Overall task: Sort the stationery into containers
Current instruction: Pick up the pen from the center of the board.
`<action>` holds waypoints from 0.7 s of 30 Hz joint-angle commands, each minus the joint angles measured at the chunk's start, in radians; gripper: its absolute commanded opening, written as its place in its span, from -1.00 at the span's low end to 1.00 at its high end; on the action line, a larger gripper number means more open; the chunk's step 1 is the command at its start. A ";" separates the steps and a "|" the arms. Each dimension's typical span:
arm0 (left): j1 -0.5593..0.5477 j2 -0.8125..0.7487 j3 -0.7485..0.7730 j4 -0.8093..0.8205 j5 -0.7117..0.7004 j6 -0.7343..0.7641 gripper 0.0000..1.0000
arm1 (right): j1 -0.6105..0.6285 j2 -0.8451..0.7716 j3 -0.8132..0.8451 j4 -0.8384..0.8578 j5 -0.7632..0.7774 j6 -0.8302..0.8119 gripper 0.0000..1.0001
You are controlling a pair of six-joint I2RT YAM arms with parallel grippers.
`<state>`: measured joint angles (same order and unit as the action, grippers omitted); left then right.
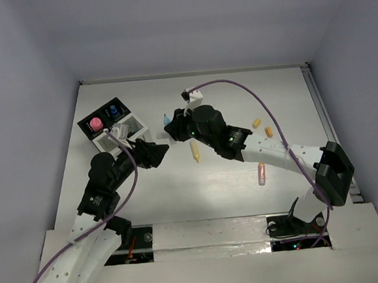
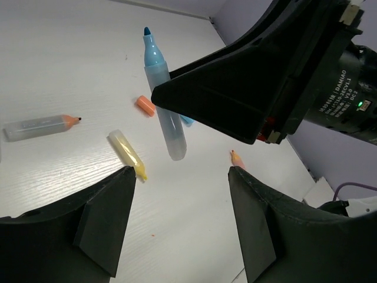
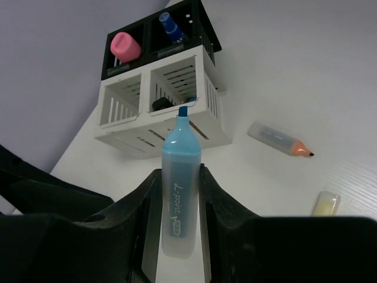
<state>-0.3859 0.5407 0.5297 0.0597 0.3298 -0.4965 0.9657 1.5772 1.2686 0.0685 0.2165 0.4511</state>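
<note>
Right gripper [image 1: 173, 128] clamps a light-blue highlighter [image 1: 167, 119]; left gripper [image 2: 181, 171] empty.
Top view: highlighter held just right of the organizer [image 1: 99, 142]. Left wrist: jaws part open around nothing, the highlighter beyond them. Right wrist: fingers [image 3: 219, 203] pinch its barrel, tip toward the white compartments [image 3: 177, 79]; pink item [image 3: 125, 46] and blue-capped bottle [image 3: 171, 26] sit in black ones.

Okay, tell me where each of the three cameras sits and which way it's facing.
Top external: above and behind the bases, facing down onto the table; left arm and right arm both show.
Left wrist: low over the table, facing the right gripper holding the light blue highlighter; the open left gripper frames the bottom.
Right wrist: looks along the right gripper toward the organizer; its fingers flank the highlighter.
Shared: both wrist views show that highlighter and the orange-tipped clear marker.
</note>
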 commanded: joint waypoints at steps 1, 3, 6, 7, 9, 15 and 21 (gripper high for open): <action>-0.013 0.033 -0.004 0.103 -0.024 -0.027 0.21 | 0.008 -0.011 0.020 0.089 -0.048 0.012 -0.80; -0.013 0.045 -0.005 0.101 -0.029 -0.030 0.20 | 0.008 -0.014 0.008 0.109 -0.066 0.021 -0.80; -0.022 0.062 -0.014 0.118 -0.040 -0.037 0.17 | 0.008 -0.016 0.008 0.125 -0.098 0.034 -0.80; -0.037 0.067 -0.019 0.123 -0.064 -0.039 0.14 | 0.008 -0.014 0.005 0.129 -0.106 0.038 -0.79; -0.060 0.079 -0.020 0.137 -0.096 -0.040 0.06 | 0.008 -0.014 -0.001 0.140 -0.127 0.050 -0.79; -0.148 0.142 -0.028 0.199 -0.192 -0.037 0.04 | 0.008 -0.016 -0.008 0.140 -0.163 0.060 -0.77; -0.183 0.159 -0.028 0.219 -0.265 -0.028 -0.06 | 0.008 -0.029 -0.037 0.145 -0.177 0.069 -0.76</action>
<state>-0.5602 0.7067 0.5140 0.1947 0.1188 -0.5293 0.9653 1.5772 1.2530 0.1459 0.0620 0.5060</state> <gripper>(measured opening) 0.479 0.319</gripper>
